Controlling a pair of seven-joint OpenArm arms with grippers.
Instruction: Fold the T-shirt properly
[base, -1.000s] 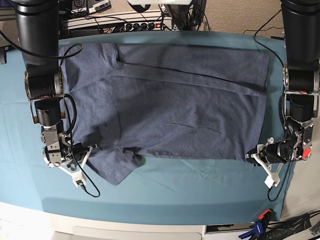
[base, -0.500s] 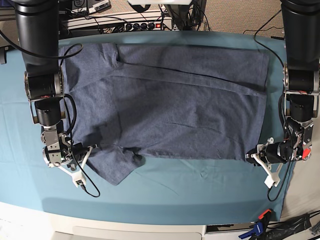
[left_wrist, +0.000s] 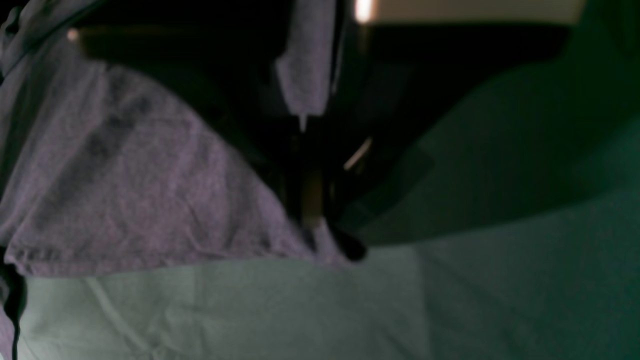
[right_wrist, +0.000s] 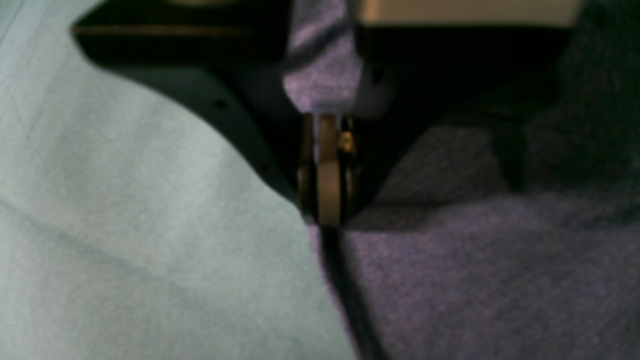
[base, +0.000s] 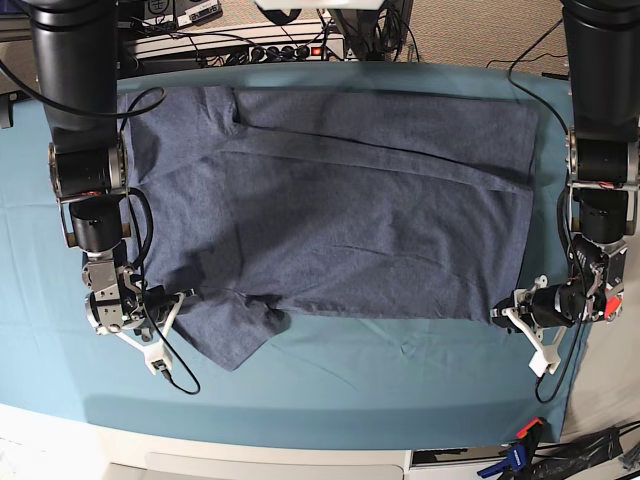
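The dark blue-grey T-shirt (base: 340, 210) lies spread across the teal table cloth (base: 380, 380), its top strip folded over and one sleeve (base: 232, 335) sticking out at the near left. At the shirt's near right corner, my left gripper (base: 508, 314) is shut on the hem. The left wrist view shows that gripper (left_wrist: 320, 232) pinching the T-shirt (left_wrist: 125, 190) just above the cloth. My right gripper (base: 180, 299) is shut on the shirt's edge beside the sleeve. Up close, this gripper (right_wrist: 325, 215) has the T-shirt (right_wrist: 475, 280) fabric running up between its jaws.
A power strip and cables (base: 250, 45) line the table's far edge. A black cable (base: 170, 365) loops on the cloth by the right arm. A blue clamp (base: 515, 450) sits at the near right corner, by the table's white front edge (base: 270, 465).
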